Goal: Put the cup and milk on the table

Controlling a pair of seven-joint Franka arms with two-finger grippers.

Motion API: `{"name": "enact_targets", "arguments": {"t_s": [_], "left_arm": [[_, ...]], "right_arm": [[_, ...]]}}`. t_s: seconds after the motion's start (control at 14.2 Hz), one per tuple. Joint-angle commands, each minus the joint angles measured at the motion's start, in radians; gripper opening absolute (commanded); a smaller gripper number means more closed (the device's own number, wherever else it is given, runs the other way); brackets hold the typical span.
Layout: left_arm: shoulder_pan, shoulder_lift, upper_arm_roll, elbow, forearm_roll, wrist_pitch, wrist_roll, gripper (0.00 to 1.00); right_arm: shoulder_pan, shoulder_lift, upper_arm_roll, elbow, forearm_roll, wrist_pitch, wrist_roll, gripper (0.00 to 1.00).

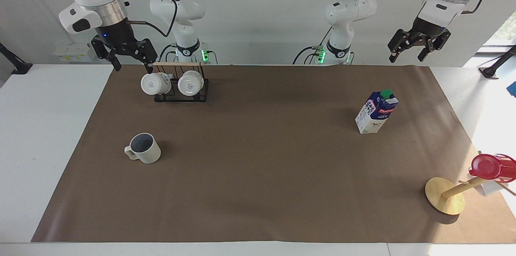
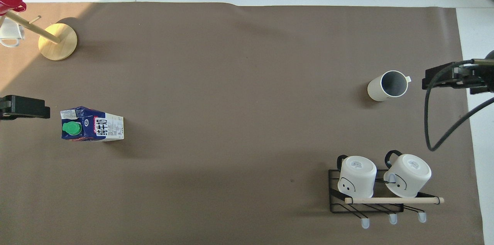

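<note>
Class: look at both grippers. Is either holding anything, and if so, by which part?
Nothing is held. The left gripper and right gripper are both open and raised; cup and milk carton stand on the table.

Light: bright, even daylight
Glare: washed-out table [image 1: 494, 127] near 3 o'clock, facing view
Shadows: soft, faint beside the milk [image 1: 376, 112]
Focus: sharp throughout

Red cup [image 1: 492, 166] on the wooden stand [image 1: 444, 195] is cut off at the frame edge in both views. In the overhead view both end effectors are cropped, left end effector [image 2: 23, 107] and right end effector [image 2: 459, 77] showing only in part
</note>
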Motion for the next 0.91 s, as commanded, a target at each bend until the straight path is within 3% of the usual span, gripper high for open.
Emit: {"name": "enact_targets", "arguments": {"t_s": [0.0, 0.84], "left_arm": [[0.01, 0.003, -0.007, 0.014, 0.01, -0.016, -0.01, 1.0], [-0.001, 0.003, -0.008, 0.014, 0.009, -0.015, -0.004, 1.0]], "right_arm": [[-0.002, -0.001, -0.003, 0.005, -0.003, 0.004, -0.019, 1.0], [-0.002, -0.009, -0.003, -0.002, 0.01, 0.0, -0.021, 1.0]]}}
